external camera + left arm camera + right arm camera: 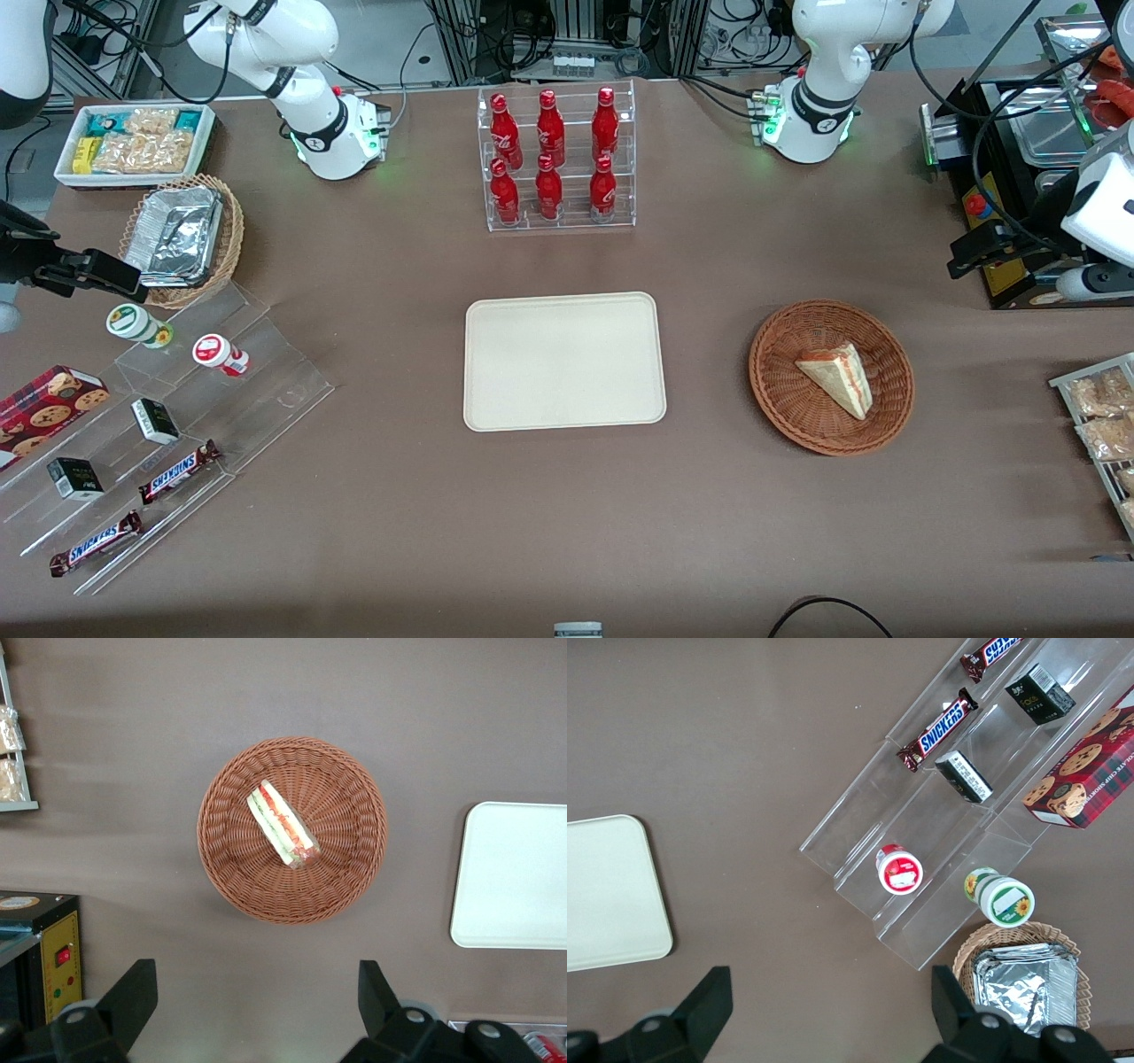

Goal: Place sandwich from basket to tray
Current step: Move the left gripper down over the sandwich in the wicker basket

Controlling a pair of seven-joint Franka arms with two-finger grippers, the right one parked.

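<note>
A sandwich (837, 377) lies in a round brown wicker basket (788, 403) on a brown counter (567, 532), its wedge of white bread resting on the woven floor slightly toward the basket's edge nearer the working arm's end of the counter. In the wrist view the sandwich (282, 824) shows its red, orange and green filling along the cut edge, with the basket (345, 868) ringed around it. The left arm's gripper (257, 997) hangs above the counter, well clear of the basket and touching nothing, its two dark fingers (133, 992) spread wide apart and empty. A cream tray (564, 361) sits flat on the counter beside the basket, toward the parked arm's end and apart from it, with nothing on it; its rounded rim (461, 877) is visible from the wrist camera. A clear rack of red bottles (554, 159) stands farther from the front camera than the tray. A tan basket of foil containers (182, 237) rests toward the parked arm's end of the counter.
</note>
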